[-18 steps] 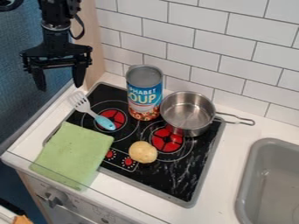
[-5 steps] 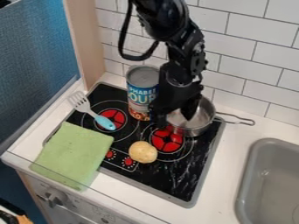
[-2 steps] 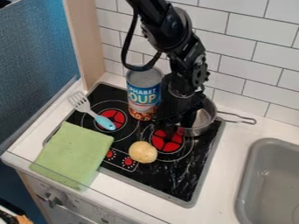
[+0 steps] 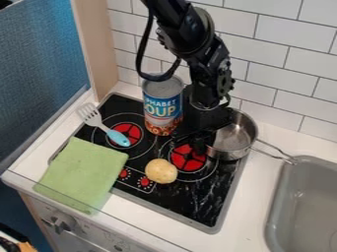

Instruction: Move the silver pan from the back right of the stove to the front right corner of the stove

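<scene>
The black gripper (image 4: 201,140) hangs low over the stove at the left side of the metal pot (image 4: 238,139), against or very close to its rim and covering part of it. The pot stands at the stove's right back edge, its handle pointing right to the sink's corner. Just left of the gripper stands an upright soup can (image 4: 162,109). A round yellowish potato-like item (image 4: 161,171) lies in front of the gripper, near the stove's knobs.
On the black stove top (image 4: 197,202), a spatula (image 4: 105,125) with a light blue handle lies at the left. A folded green cloth (image 4: 82,172) covers the front left corner. The grey sink (image 4: 278,206) is at the right, and a tiled wall rises behind.
From the upper left, the gripper came over the stove and down at the pot. The pot has since shifted right and slightly forward, its handle swinging toward the sink.
</scene>
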Robot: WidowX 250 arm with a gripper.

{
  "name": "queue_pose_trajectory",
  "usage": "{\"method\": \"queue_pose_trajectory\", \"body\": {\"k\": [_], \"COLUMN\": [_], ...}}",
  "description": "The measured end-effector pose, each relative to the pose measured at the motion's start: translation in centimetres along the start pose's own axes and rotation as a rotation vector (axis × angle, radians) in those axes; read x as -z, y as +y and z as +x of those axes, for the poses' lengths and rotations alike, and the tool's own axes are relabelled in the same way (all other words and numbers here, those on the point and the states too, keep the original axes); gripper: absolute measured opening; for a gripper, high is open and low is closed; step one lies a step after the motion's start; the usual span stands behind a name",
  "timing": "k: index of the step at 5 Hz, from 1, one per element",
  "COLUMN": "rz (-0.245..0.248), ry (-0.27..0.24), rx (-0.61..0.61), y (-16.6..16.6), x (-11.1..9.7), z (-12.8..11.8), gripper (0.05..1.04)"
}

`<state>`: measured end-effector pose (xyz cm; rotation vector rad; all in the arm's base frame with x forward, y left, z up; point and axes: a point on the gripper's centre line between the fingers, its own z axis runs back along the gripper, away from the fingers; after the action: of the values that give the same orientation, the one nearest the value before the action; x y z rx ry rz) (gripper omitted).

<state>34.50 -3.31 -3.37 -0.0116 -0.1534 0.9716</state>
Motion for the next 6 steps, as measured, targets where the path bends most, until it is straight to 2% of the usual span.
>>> {"method": "queue_pose_trajectory", "body": {"k": [2,3,4,5,6], "rz": [-0.034,-0.075,-0.042,0.003,0.055], "ry": [-0.043,-0.070,-0.063,-0.055,-0.039], "rx": [0.028,0.106,0.197,0.344,0.428], "y": [-0.6,-1.5,-1.3,-0.4,1.4], "x": [-2.1,-3.9,-4.8,-5.7,-6.0], "z": [0.8,0.7,-0.4,-2.2,-3.9], "gripper": [0.073,0.073,0.073,0.073,0.073]}}
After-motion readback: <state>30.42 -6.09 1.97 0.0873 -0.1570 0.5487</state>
